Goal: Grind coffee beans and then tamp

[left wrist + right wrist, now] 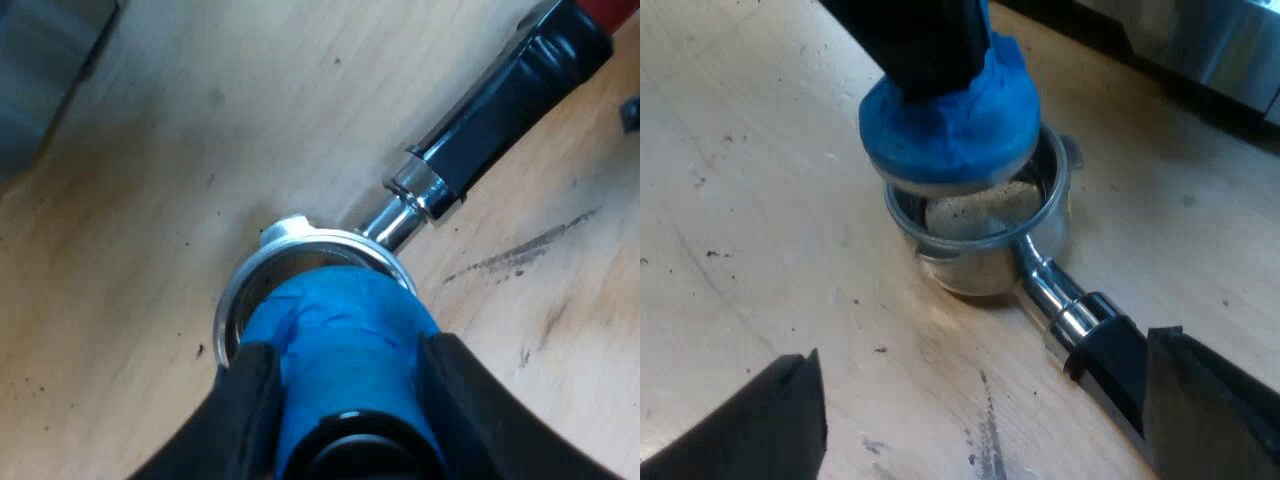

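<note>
The left gripper [350, 375] pinches the blue tamper [340, 320] between its fingers. The tamper's base sits tilted at the rim of the metal holder [970, 255], which lies on the wooden worktop [180, 130] with pale ground coffee [975, 212] inside. The right gripper [985, 355] has its fingers spread wide, one just beside the holder's dark handle [1105, 360].
</note>
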Available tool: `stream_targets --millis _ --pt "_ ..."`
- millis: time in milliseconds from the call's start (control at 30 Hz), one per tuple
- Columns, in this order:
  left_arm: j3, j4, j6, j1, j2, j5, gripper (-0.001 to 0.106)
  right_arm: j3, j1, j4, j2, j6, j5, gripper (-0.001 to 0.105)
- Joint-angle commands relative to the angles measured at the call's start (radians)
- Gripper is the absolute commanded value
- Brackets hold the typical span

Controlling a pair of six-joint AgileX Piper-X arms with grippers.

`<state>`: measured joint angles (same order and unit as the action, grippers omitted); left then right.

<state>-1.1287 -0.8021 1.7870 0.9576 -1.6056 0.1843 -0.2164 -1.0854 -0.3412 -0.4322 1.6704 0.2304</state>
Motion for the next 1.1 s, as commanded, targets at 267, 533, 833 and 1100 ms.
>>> stream_targets --millis 267,533,833,1100 --pt "-0.007 0.028 0.006 0.005 -0.016 -0.008 0.000 -0.006 -0.001 0.001 0.005 0.010 -0.003 0.067" --pt "-0.007 0.025 0.011 0.005 -0.053 -0.008 0.000 -0.006 -0.001 0.001 0.005 0.010 -0.003 0.067" --pt "-0.007 0.014 0.011 0.005 -0.094 -0.008 0.000 -0.006 -0.001 0.001 0.005 0.010 -0.003 0.067" --pt "0.064 0.016 0.013 0.009 -0.096 -0.008 0.000 -0.002 -0.001 0.001 0.005 0.010 -0.003 0.067"
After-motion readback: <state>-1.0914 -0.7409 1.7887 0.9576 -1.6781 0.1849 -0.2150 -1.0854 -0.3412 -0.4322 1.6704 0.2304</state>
